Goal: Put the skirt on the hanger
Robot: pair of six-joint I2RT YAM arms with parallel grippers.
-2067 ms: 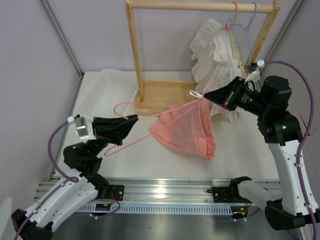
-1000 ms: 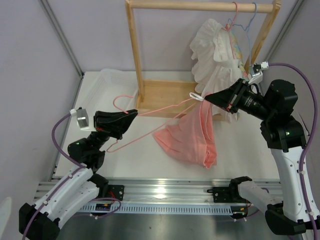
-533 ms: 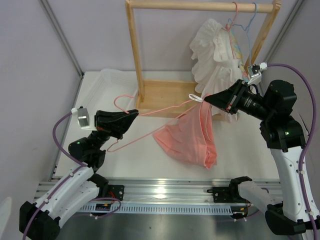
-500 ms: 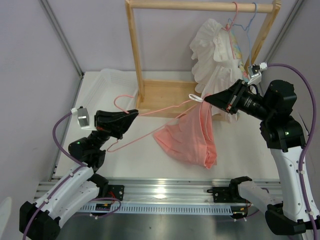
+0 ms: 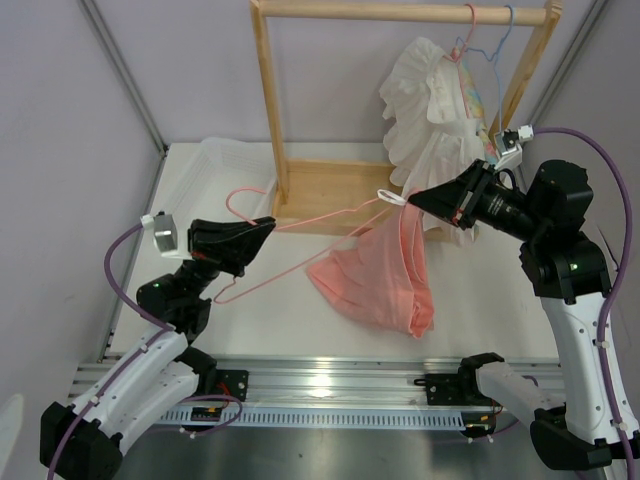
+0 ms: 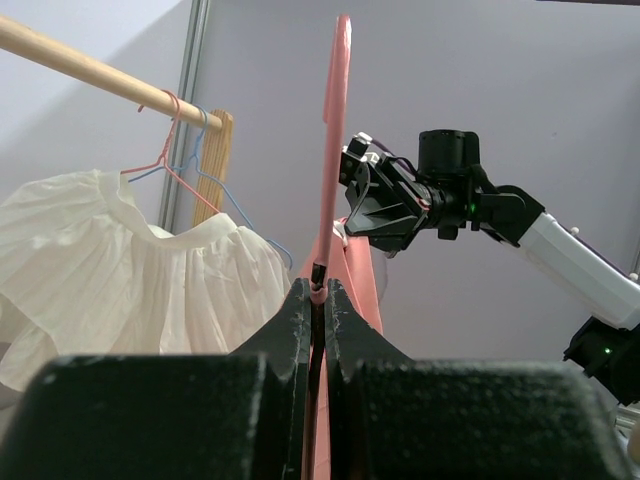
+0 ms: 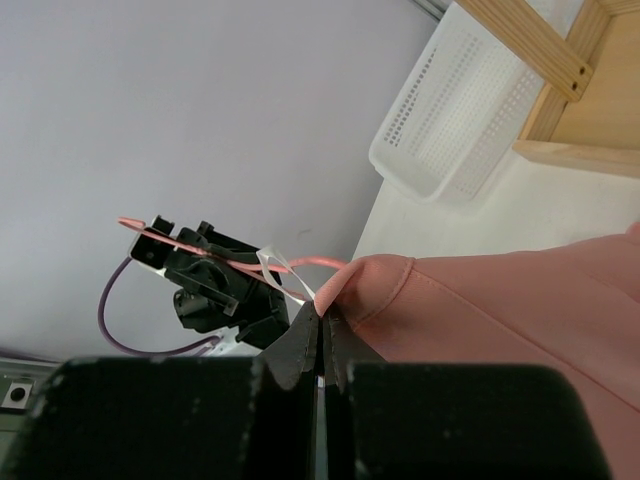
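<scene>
The thin pink wire hanger (image 6: 333,120) is pinched by the left gripper (image 6: 316,290). The salmon-pink pleated cloth skirt (image 5: 380,280) is pinched by the right gripper (image 7: 318,320) at the hanger's tip, where it could be tugged off.

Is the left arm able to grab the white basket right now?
Probably not yet. The left gripper is shut on the hanger, so it is busy, though the white basket sits just beyond it.

place: robot lab test cell | shown by: lilac panel walls (image 5: 60,120) upper left; aluminium rail (image 5: 330,380) along bottom; cabled robot arm (image 5: 140,375) lower left; white table (image 5: 260,320) centre
</scene>
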